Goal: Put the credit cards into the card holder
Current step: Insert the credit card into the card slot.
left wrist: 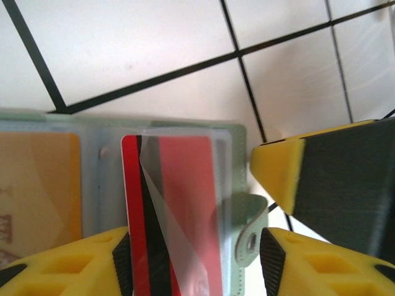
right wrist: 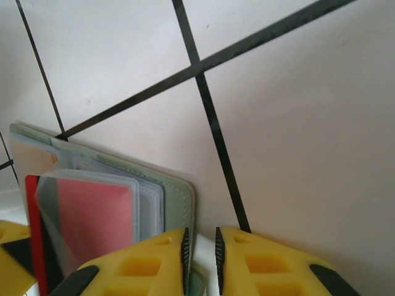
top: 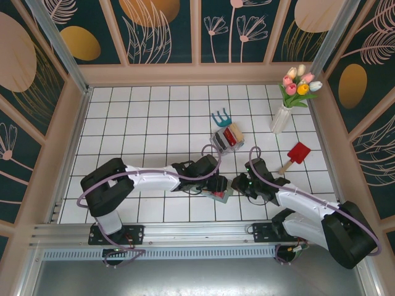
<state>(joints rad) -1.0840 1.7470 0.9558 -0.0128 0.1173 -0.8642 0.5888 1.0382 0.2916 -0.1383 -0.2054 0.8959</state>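
The sage-green card holder [top: 222, 195] lies open on the tiles between my two grippers. A red credit card [left wrist: 185, 203] with a black stripe sits in one of its clear sleeves, and a yellow-orange card [left wrist: 37, 185] fills the sleeve to its left. My left gripper [left wrist: 194, 237] straddles the red card, open, its right pad well clear of the card's edge. My right gripper [right wrist: 200, 237] is at the holder's right edge [right wrist: 179, 197], jaws almost together on the cover edge and snap tab [left wrist: 250, 237]. In the top view the left gripper [top: 217, 184] and right gripper [top: 236, 184] nearly meet.
A clear rack of upright cards [top: 226, 137] stands just behind the grippers. A blue hand rake [top: 221, 117] lies farther back, a red trowel [top: 297, 154] to the right, and a white vase of tulips [top: 282, 118] at the back right. Wooden walls surround the tiled floor.
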